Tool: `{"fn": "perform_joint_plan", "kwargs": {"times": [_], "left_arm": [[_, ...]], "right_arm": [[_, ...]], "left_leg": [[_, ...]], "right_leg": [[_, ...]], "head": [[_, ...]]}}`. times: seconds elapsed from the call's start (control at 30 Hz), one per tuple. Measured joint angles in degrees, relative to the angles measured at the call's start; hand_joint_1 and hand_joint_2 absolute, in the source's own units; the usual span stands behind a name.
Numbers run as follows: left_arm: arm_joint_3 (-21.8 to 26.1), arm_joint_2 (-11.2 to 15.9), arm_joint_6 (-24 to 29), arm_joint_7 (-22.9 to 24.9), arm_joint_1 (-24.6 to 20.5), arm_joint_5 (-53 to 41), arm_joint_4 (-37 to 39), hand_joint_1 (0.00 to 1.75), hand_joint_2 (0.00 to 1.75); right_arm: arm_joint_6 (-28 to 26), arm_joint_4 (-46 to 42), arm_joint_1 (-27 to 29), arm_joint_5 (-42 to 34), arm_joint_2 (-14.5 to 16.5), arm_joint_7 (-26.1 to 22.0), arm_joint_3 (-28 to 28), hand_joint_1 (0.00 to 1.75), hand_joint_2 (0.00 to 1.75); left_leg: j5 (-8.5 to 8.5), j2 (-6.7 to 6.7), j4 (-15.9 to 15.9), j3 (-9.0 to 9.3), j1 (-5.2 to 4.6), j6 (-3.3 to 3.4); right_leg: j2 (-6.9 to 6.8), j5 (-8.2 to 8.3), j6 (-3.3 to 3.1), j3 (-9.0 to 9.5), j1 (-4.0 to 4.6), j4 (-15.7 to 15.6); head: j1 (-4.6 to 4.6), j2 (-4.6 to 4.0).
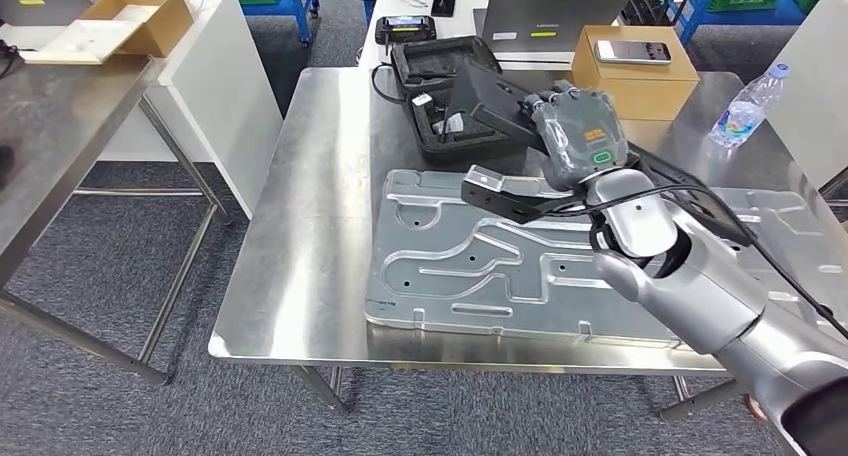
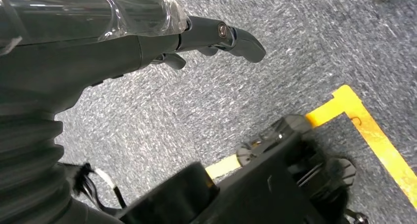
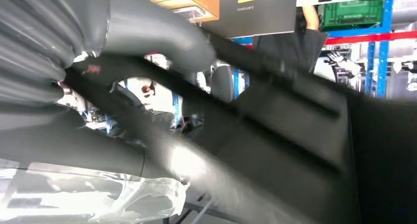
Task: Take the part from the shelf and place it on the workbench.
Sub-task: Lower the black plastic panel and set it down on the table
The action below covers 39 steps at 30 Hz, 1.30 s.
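Silver right arm first, operator: it enters your head view from the lower right and ends in your right hand (image 1: 578, 136), grey-backed with a green-ringed badge, raised above the table.

1. Right hand: fingers wrapped around a black flat angular plastic part (image 1: 492, 98). The part is held tilted, up off the surface, over the far middle of the table. In the right wrist view the thick grey thumb (image 3: 162, 37) lies across the same dark ribbed panel (image 3: 295, 130), blurred at close range.

2. Black bracket with a pale end (image 1: 500, 191), jutting out from under the right wrist; you cannot tell whether it belongs to the arm.

3. Large stamped sheet-metal panel with raised channels (image 1: 470, 266), lying flat on the near half of the table, below the hand.

4. Stainless steel table (image 1: 300, 236), bearing the panel, case, box and bottle.

5. Open black equipment case (image 1: 440, 76), just beyond the panel, beside the held part.

6. Brown cardboard box (image 1: 640, 86) with a phone (image 1: 632, 51) on top, far right.

7. Clear plastic water bottle (image 1: 745, 106), near the right edge.

8. Grey open laptop (image 1: 555, 21), on the white surface behind.

9. Left hand (image 2: 123, 42): hanging over grey carpet (image 2: 275, 86) with yellow floor tape (image 2: 378, 140); fingers straight out, spread from the thumb, nothing in them.
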Motion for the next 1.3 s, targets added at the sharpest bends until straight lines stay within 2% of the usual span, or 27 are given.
{"fn": "perform_joint_plan", "kwargs": {"times": [0.03,0.07,0.1,0.13,0.2,0.23,0.27,0.4,0.47,0.53,0.57,0.6,0.63,0.67,0.73,0.8,0.87,0.93,0.97,1.03,1.07,1.1,1.13,1.17,1.23,1.27,1.3], "left_arm": [[-0.01,0.00,0.00,0.01,0.00,-0.02,0.00,0.00,1.75],[-0.02,0.00,-0.02,0.02,-0.03,0.02,0.00,0.00,1.75],[-0.03,0.00,-0.07,0.00,-0.06,0.19,0.00,0.00,1.31],[-0.03,0.02,-0.15,-0.08,-0.07,0.40,0.00,0.00,0.87],[-0.03,0.05,-0.34,-0.42,0.05,0.92,0.00,0.00,0.00],[-0.03,0.07,-0.44,-0.60,0.09,1.06,0.00,0.00,0.00],[-0.03,0.07,-0.50,-0.74,0.13,1.14,0.00,0.00,0.00],[-0.03,0.10,-0.58,-0.59,0.21,1.16,0.00,0.00,0.00],[-0.03,0.11,-0.56,-0.44,0.09,1.28,0.00,0.00,0.00],[-0.03,0.11,-0.55,-0.28,0.15,1.47,0.00,0.00,0.00],[-0.03,0.11,-0.52,-0.21,0.23,1.57,0.00,0.00,0.00],[-0.03,0.11,-0.49,-0.14,0.30,1.64,0.00,0.00,0.00],[-0.03,0.11,-0.44,-0.07,0.33,1.70,0.00,0.00,0.00],[-0.03,0.11,-0.41,-0.04,0.34,1.75,0.00,0.00,0.00],[-0.03,0.10,-0.38,-0.03,0.31,1.91,0.00,0.00,0.00],[-0.03,0.10,-0.30,-0.09,0.31,2.09,0.00,0.00,0.00],[-0.03,0.10,-0.20,-0.24,0.33,2.19,0.00,0.00,0.00],[-0.02,0.10,-0.08,-0.54,0.31,2.34,0.00,0.00,0.00],[-0.01,0.11,0.01,-0.71,0.31,2.49,0.00,0.00,0.00],[0.02,0.10,0.16,-0.94,0.39,2.85,0.00,0.00,0.00],[0.03,0.10,0.24,-1.01,0.47,3.03,0.00,0.00,0.00],[0.05,0.10,0.33,-1.05,0.59,3.18,0.00,0.00,0.00],[0.08,0.10,0.45,-1.10,0.72,3.37,0.00,0.00,0.00],[0.13,0.11,0.56,-1.16,0.83,3.54,0.00,0.00,0.00],[0.23,0.13,0.80,-1.34,1.00,3.99,0.00,0.00,0.00],[0.28,0.13,0.91,-1.46,1.05,4.22,0.00,0.00,0.00],[0.34,0.14,1.03,-1.59,1.18,4.46,0.00,0.00,0.00]], "right_arm": [[-0.11,0.49,-0.12,-0.04,0.38,-0.02,0.30,0.00,0.00],[-0.19,0.97,-0.18,-0.08,0.71,-0.05,0.63,0.00,0.00],[-0.26,1.44,-0.20,-0.14,1.01,-0.07,0.98,0.00,0.00],[-0.33,1.83,-0.26,-0.22,1.25,-0.09,1.31,0.00,0.00],[-0.50,2.46,-0.49,-0.42,1.58,-0.08,1.73,0.00,0.00],[-0.60,2.73,-0.68,-0.52,1.65,-0.04,1.82,0.00,0.00],[-0.71,3.02,-0.89,-0.61,1.66,0.01,1.87,0.00,0.00],[-1.01,3.80,-1.30,-1.13,1.64,0.14,2.12,0.00,0.00],[-1.34,3.92,-1.58,-1.61,1.55,0.42,2.12,0.00,0.00],[-1.60,3.96,-1.83,-2.33,1.37,0.88,2.11,0.00,0.00],[-1.63,3.97,-1.85,-2.75,1.23,1.11,2.11,0.00,0.00],[-1.63,3.96,-1.85,-3.22,1.07,1.38,2.10,0.00,0.00],[-1.63,3.92,-1.90,-3.69,0.89,1.63,2.06,0.00,0.00],[-1.63,3.87,-2.02,-4.13,0.68,1.88,1.97,0.00,0.00],[-1.63,3.63,-2.53,-4.91,0.26,2.32,1.59,0.00,0.00],[-1.64,3.29,-3.00,-5.60,-0.20,2.73,1.22,0.00,0.00],[-1.67,2.91,-3.14,-6.32,-0.82,3.15,0.97,0.00,0.00],[-1.79,2.31,-3.17,-7.06,-1.46,3.54,0.45,0.00,0.00],[-1.89,1.93,-3.19,-7.39,-1.76,3.74,0.13,0.00,0.00],[-2.16,1.15,-3.10,-8.07,-2.37,4.11,-0.34,0.00,0.00],[-2.32,0.73,-2.94,-8.40,-2.72,4.23,-0.46,0.00,0.00],[-2.54,0.21,-2.70,-8.70,-3.10,4.34,-0.61,0.00,0.00],[-2.88,-0.49,-2.40,-9.01,-3.59,4.46,-0.83,0.00,0.00],[-3.32,-1.35,-2.11,-9.26,-4.08,4.60,-1.12,0.00,0.00],[-4.41,-3.49,-1.51,-9.56,-5.21,4.97,-1.95,0.00,0.00],[-4.88,-4.66,-1.16,-9.62,-5.83,5.17,-2.42,0.00,0.00],[-5.23,-5.91,-0.71,-9.66,-6.47,5.42,-2.87,0.00,0.00]], "left_leg": [[-1.40,0.01,4.11,-2.05,0.18,-0.24],[-1.97,0.03,6.77,-3.46,0.34,-0.45],[-1.47,0.06,7.22,-3.82,0.52,-0.65],[0.20,0.09,4.77,-2.76,0.70,-0.78],[4.24,0.09,-4.22,1.51,0.98,-0.94],[5.50,0.04,-7.84,3.21,1.00,-0.84],[6.06,-0.02,-9.93,4.17,0.95,-0.66],[6.29,-0.09,-10.75,4.49,0.62,0.74],[6.49,-0.05,-10.95,4.64,0.68,1.50],[6.45,-0.03,-10.94,4.69,0.49,1.89],[6.43,-0.02,-10.93,4.72,0.39,1.94],[6.40,-0.03,-10.92,4.77,0.30,1.98],[6.37,-0.04,-10.91,4.87,0.24,2.02],[6.32,-0.06,-10.91,5.01,0.20,2.04],[6.15,-0.10,-10.84,5.23,0.06,1.91],[6.02,-0.08,-10.78,5.22,-0.07,1.57],[5.99,-0.04,-10.85,5.17,-0.05,1.09],[4.70,0.02,-9.25,4.43,0.10,0.53],[3.08,0.06,-6.59,3.25,0.20,0.24],[-0.88,0.13,1.55,-0.34,0.50,-0.29],[-2.17,0.13,5.28,-2.04,0.63,-0.52],[-2.46,0.14,7.15,-2.89,0.76,-0.69],[-1.70,0.16,6.73,-2.64,0.89,-0.82],[0.02,0.17,3.67,-1.14,0.99,-0.86],[3.76,0.18,-5.42,3.45,1.04,-0.73],[4.77,0.17,-8.65,5.06,0.94,-0.52],[5.15,0.16,-10.39,5.95,0.81,-0.28]], "right_leg": [[-0.01,-0.01,-0.04,0.00,0.00,0.00],[-0.01,-0.02,-0.05,0.01,-0.02,0.01],[0.00,-0.04,-0.03,0.06,-0.06,0.02],[0.04,-0.07,0.04,0.14,-0.12,0.03],[0.13,-0.23,0.38,0.33,-0.19,0.07],[0.18,-0.29,0.64,0.33,-0.15,0.12],[0.20,-0.31,0.92,0.28,-0.07,0.14],[0.23,-0.76,2.01,-0.05,-0.30,0.63],[0.19,-3.51,2.30,-2.16,-0.37,5.36],[0.19,-7.27,2.36,-6.16,-0.29,13.90],[0.19,-8.30,2.36,-7.83,-0.25,17.21],[0.19,-8.20,2.30,-8.46,-0.25,18.34],[0.19,-7.04,2.19,-7.87,-0.24,17.02],[0.18,-5.19,2.03,-6.26,-0.22,13.75],[0.15,-1.67,1.66,-1.80,-0.02,5.03],[0.19,-0.52,1.36,0.38,0.33,0.62],[0.23,-0.43,0.99,0.45,0.46,0.26],[0.20,-0.18,0.50,0.55,0.26,-0.02],[0.17,-0.08,0.28,0.61,0.10,-0.16],[0.15,-0.08,0.11,0.59,0.07,-0.15],[0.15,-0.08,0.09,0.58,0.07,-0.14],[0.17,-0.09,0.09,0.58,0.06,-0.13],[0.21,-0.10,0.11,0.63,0.03,-0.12],[0.26,-0.12,0.16,0.70,-0.02,-0.11],[0.34,-0.23,0.44,0.82,-0.01,-0.06],[0.35,-0.26,0.66,0.81,0.02,-0.03],[0.37,-0.27,0.92,0.78,0.09,-0.01]], "head": [[-0.02,0.00],[-0.03,0.00],[-0.04,0.00],[-0.05,0.00],[-0.08,0.00],[-0.06,0.00],[-0.02,-0.01],[0.12,0.00],[0.20,0.00],[0.28,0.00],[0.29,0.00],[0.29,0.00],[0.29,0.00],[0.29,0.00],[0.29,0.00],[0.28,0.00],[0.27,0.00],[0.21,0.00],[0.15,0.00],[0.00,0.00],[-0.02,0.00],[-0.03,0.00],[-0.04,0.00],[-0.04,0.00],[-0.04,-0.01],[-0.02,-0.01],[0.00,-0.01]]}}
